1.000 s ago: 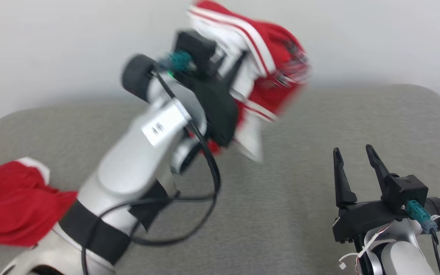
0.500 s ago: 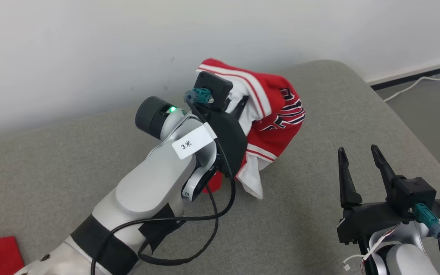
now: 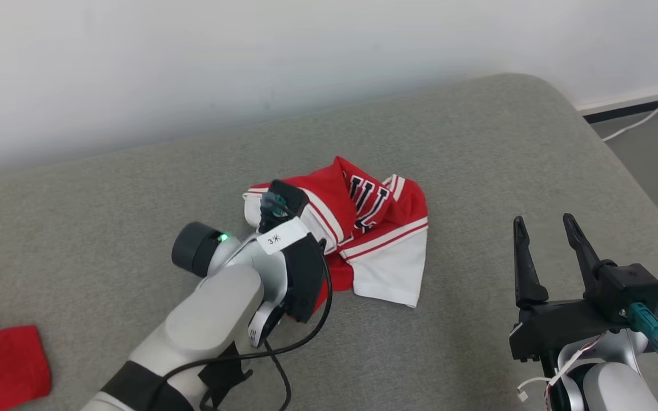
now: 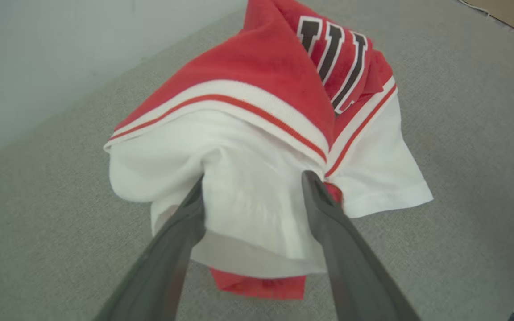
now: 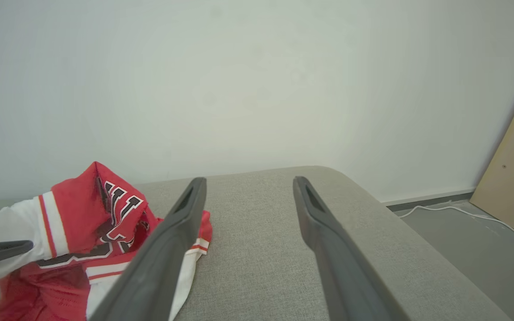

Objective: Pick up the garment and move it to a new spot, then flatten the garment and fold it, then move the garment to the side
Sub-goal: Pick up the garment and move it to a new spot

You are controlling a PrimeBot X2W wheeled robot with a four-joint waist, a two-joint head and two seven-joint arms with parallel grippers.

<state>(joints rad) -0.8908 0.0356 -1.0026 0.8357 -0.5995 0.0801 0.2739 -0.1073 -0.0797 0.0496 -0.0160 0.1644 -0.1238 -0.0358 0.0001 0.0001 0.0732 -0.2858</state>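
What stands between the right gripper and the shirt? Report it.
Nothing visible does. Bare grey sofa cushion lies between the right gripper and the crumpled red-and-white shirt. The left gripper is at the shirt's left side, open around white cloth.

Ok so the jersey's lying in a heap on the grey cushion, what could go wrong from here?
1. White cloth of the jersey bulges between the open left gripper's fingers; backing away could snag it and drag the heap.
2. The jersey lies crumpled, layers overlapping, so a grab to flatten it may pinch several layers at once.
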